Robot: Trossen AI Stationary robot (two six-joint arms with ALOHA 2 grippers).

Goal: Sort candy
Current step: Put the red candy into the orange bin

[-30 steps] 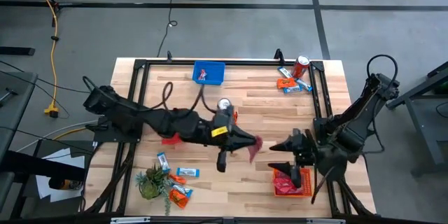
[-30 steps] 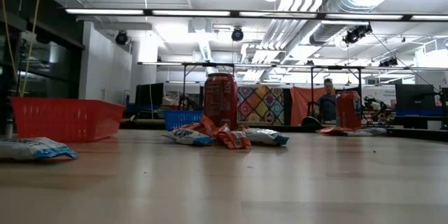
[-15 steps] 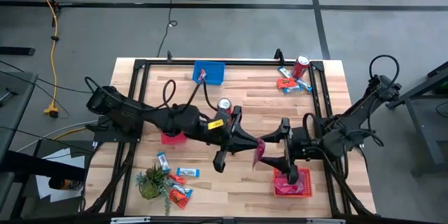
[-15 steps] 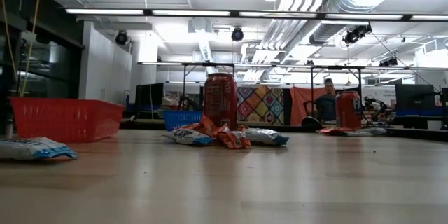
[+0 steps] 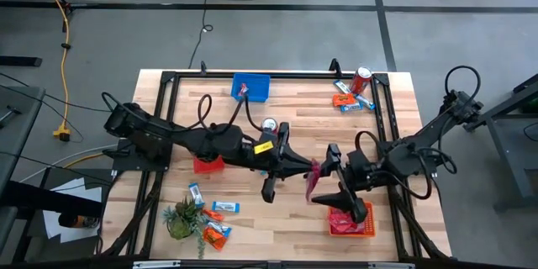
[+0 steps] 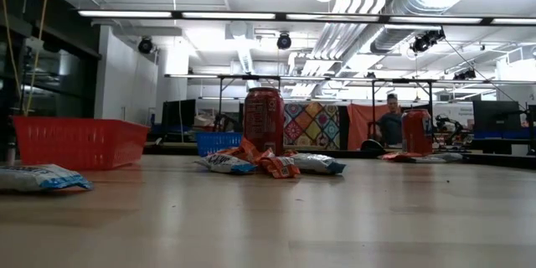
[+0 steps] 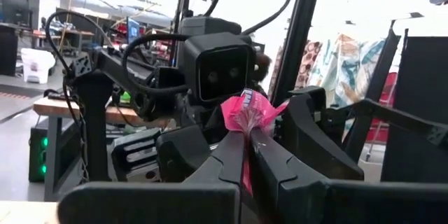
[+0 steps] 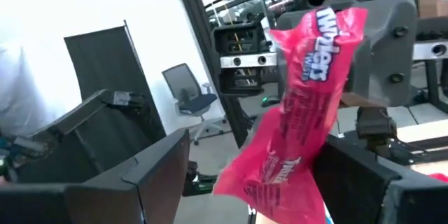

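Note:
A pink-red candy packet (image 5: pixel 313 177) hangs in the air over the table's middle, with my left gripper (image 5: pixel 303 171) shut on it. My right gripper (image 5: pixel 330 176) faces the left one from the right, level and open. Its two fingers (image 8: pixel 157 171) stand on either side of the packet (image 8: pixel 308 91), and no touch shows. More candy lies in a far-right pile (image 5: pixel 349 99) and a near-left pile (image 5: pixel 212 216). A red basket (image 5: pixel 366 221) near the right front holds pink-red packets. My left gripper pinches one end of the packet (image 7: pixel 245 120) between its two shut fingers. The fingers lie about level and come from the table's left. The packet is lifted clear of the table, and the rest of it sticks out past the fingertips toward my right gripper.
A blue basket (image 5: pixel 250 87) stands at the far edge, and another red basket (image 5: pixel 208 165) sits under my left arm. Drink cans stand at the far right (image 5: pixel 361 77) and mid-table (image 5: pixel 269 124). A small green plant (image 5: pixel 180 220) is at the near left.
My right gripper has risen from over the red basket, tipped from a slight downward slant to level, and moved toward the table's left until its open fingers stand around the packet. My left gripper has kept the packet held in the air.

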